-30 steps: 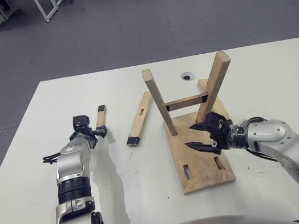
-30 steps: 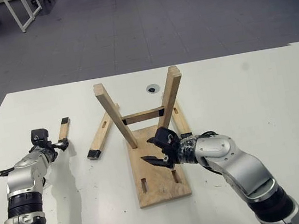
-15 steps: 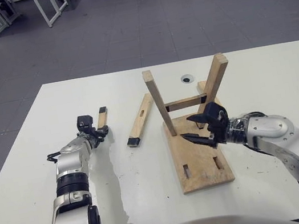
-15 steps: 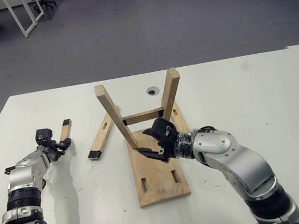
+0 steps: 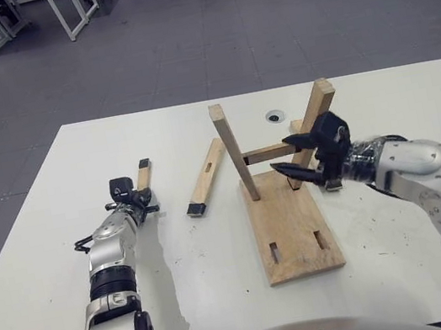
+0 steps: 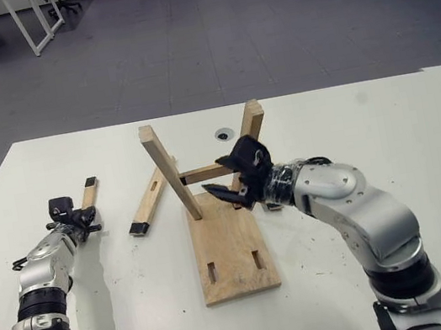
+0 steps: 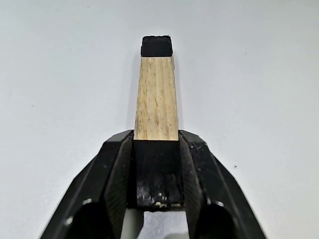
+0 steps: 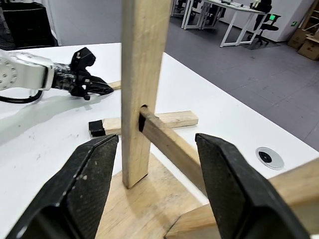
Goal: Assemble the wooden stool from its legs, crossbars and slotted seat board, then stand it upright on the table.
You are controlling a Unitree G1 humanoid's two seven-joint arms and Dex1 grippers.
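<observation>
The left gripper (image 7: 157, 137) pinches the near end of a short bar (image 7: 156, 89) that lies flat on the table (image 5: 380, 102), its black-capped far end pointing away. The right gripper (image 5: 294, 155) is spread wide, one finger above and one below the crossbar (image 5: 263, 155), not closed on it. That crossbar joins an upright leg (image 5: 233, 150) and a leaning leg (image 5: 321, 100), both standing on the seat board (image 5: 292, 229), which lies flat mid-table. A loose leg (image 5: 206, 174) lies between the board and the short bar.
</observation>
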